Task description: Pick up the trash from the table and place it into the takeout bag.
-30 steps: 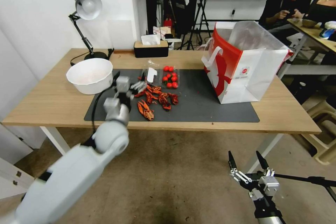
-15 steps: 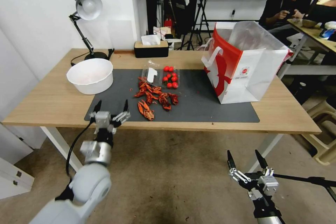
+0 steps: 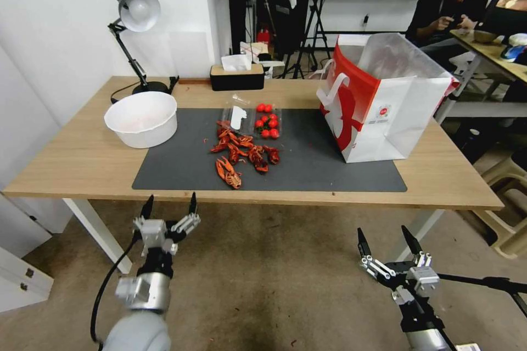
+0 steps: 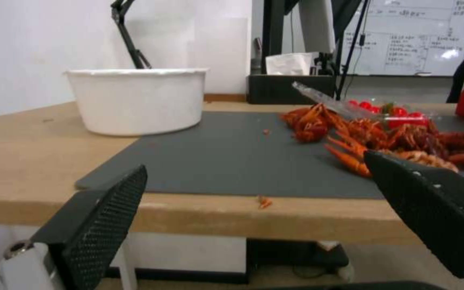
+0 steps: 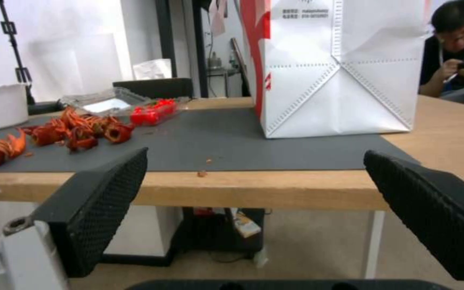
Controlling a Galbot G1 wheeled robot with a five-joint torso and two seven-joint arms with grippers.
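The trash on the table (image 3: 82,159) is a heap of red crayfish shells (image 3: 241,153) on the dark grey mat (image 3: 318,164), with a clear plastic box of red tomatoes (image 3: 255,118) just behind it. A white bowl (image 3: 141,118) stands at the mat's left end. The white and red takeout bag (image 3: 384,104) stands open at the right end. My left gripper (image 3: 170,200) hangs open and empty just in front of the table's front edge, facing the shells (image 4: 371,137). Low at the right, my right gripper (image 3: 382,233) is open and empty, facing the bag (image 5: 339,72).
A desk lamp (image 3: 134,11) and a black tissue box (image 3: 237,75) stand along the table's far edge. Small shell crumbs lie near the front edge (image 4: 264,201). A stool (image 3: 510,214) stands right of the table. Bare floor lies under both grippers.
My left arm has drawn back from the crayfish shells over the mat and come down just in front of the table's front edge, open and empty. The right arm has barely moved.
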